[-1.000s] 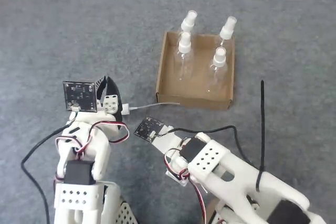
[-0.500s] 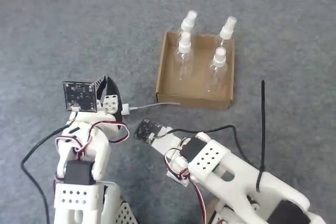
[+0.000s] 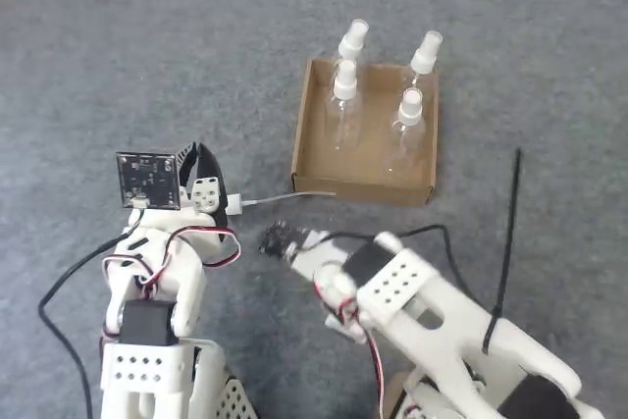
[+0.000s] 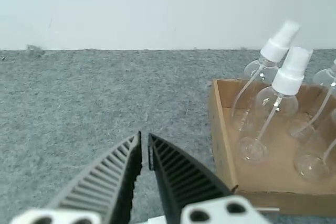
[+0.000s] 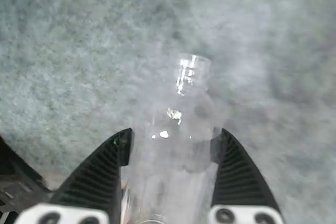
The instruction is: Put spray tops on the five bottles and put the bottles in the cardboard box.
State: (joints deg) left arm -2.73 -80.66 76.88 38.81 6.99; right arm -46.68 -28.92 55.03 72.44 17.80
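A clear bottle (image 5: 178, 129) with an open neck and no spray top sits between the fingers of my right gripper (image 5: 174, 136), which is shut on it just above the grey carpet. The right arm's wrist (image 3: 285, 240) is in front of the cardboard box (image 3: 299, 134). Inside the box stand several bottles (image 3: 343, 105) with white spray tops. A loose spray top (image 3: 236, 205) lies on the carpet, its thin tube reaching toward the box front. It lies right beside my left gripper (image 3: 200, 154), whose fingertips (image 4: 137, 142) are nearly touching, with nothing between them.
In the left wrist view the box (image 4: 219, 124) is close by, with its bottles (image 4: 273, 98) upright. A black cable (image 3: 508, 242) rises off the right arm. Open carpet stretches left of the box, with a pale wall behind.
The right arm's wrist has rolled and shifted slightly right, so its camera board now looks blurred. Its black cable swung right. The left arm and the box stayed still.
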